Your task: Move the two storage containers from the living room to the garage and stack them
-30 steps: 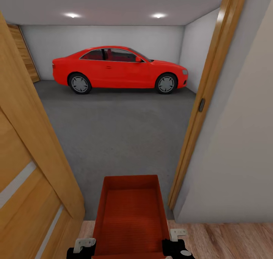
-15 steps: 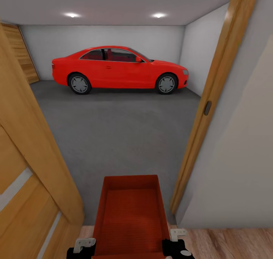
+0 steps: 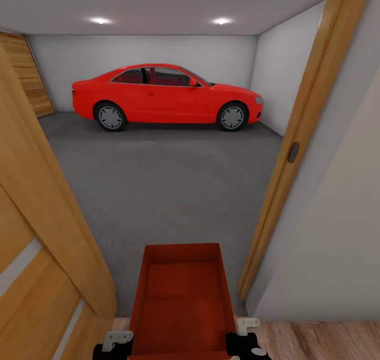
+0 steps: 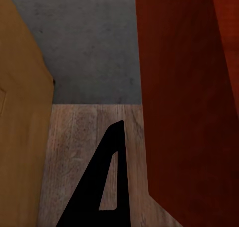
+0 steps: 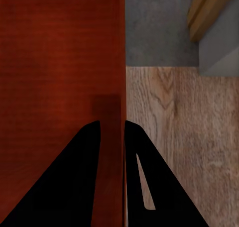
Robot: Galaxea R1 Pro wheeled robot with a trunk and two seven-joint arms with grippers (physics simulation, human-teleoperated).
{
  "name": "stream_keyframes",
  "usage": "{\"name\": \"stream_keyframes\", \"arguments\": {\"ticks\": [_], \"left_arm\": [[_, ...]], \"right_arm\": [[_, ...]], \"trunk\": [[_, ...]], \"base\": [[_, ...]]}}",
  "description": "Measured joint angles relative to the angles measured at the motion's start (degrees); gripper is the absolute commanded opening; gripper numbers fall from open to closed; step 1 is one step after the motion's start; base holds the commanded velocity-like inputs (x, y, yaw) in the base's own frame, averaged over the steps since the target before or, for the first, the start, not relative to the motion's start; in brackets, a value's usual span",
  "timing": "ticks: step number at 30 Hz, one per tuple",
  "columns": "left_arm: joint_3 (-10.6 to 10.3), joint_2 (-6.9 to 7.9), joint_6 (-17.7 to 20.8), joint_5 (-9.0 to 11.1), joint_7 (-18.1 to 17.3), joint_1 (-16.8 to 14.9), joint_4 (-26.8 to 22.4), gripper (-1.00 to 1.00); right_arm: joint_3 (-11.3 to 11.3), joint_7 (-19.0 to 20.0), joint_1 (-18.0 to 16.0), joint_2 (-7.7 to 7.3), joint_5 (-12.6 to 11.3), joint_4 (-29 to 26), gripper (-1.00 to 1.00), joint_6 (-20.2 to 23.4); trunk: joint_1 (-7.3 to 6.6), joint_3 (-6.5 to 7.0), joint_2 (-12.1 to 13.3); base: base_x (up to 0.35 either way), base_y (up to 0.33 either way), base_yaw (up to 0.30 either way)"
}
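Head view: the bin (image 3: pixel 182 302) rides low and centred between the left hand (image 3: pixel 117 341) and right hand (image 3: pixel 244 339), probably to clear the door (image 3: pixel 42 244) and frame (image 3: pixel 295 154) into the garage, where a car (image 3: pixel 166 95) stands on the floor (image 3: pixel 163 186). Right wrist view adds both right fingers (image 5: pixel 79 182) pinching a wall; left wrist view shows one finger (image 4: pixel 107 187) beside the bin, so its grip I cannot tell.
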Motion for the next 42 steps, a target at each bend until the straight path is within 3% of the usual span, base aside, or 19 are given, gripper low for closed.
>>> {"name": "stream_keyframes", "arguments": {"ticks": [42], "left_arm": [[0.0, 0.0, 0.0, 0.0, 0.0, 0.0, 0.0, -1.0]], "right_arm": [[0.0, 0.0, 0.0, 0.0, 0.0, 0.0, -1.0, 0.0]], "trunk": [[0.01, 0.0, 0.0]], "base": [[0.046, 0.03, 0.0]]}}
